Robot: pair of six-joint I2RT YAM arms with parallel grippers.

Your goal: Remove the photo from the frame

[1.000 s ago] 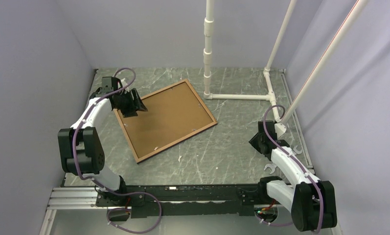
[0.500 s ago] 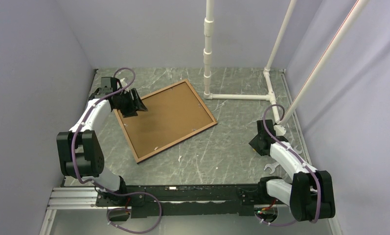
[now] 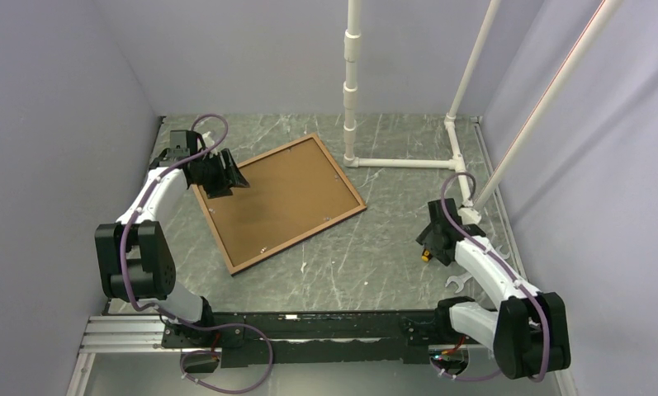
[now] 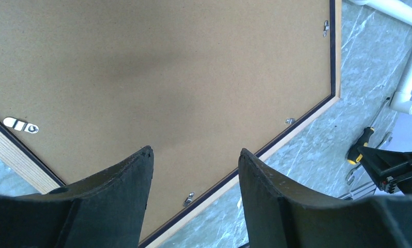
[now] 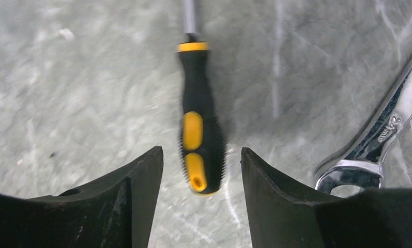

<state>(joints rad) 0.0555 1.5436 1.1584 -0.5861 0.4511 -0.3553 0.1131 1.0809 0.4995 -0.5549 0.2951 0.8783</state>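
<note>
The frame (image 3: 298,239) lies face down on the table, its thin navy border (image 4: 296,122) edged with pale wood. The photo's brown hardboard back (image 3: 280,198) fills the frame and faces up (image 4: 167,67); the printed side is hidden. Small metal clips (image 4: 20,125) sit along the border. My left gripper (image 3: 230,180) hovers over the frame's left corner, open and empty (image 4: 195,151). My right gripper (image 3: 428,247) is far to the right, open (image 5: 201,150). A black-and-yellow screwdriver (image 5: 198,129) lies between its fingers, touching neither.
A chrome wrench (image 5: 379,139) lies just right of the screwdriver, with wrenches (image 3: 457,283) near the right arm's base. White pipes (image 3: 400,162) run along the table to the right of the frame and rise at the back and right. Walls close in on both sides.
The right gripper's jaws have spread apart and the screwdriver's yellow end now shows beneath them. The right arm has shifted slightly left and away from its base. The left arm and frame have not moved.
</note>
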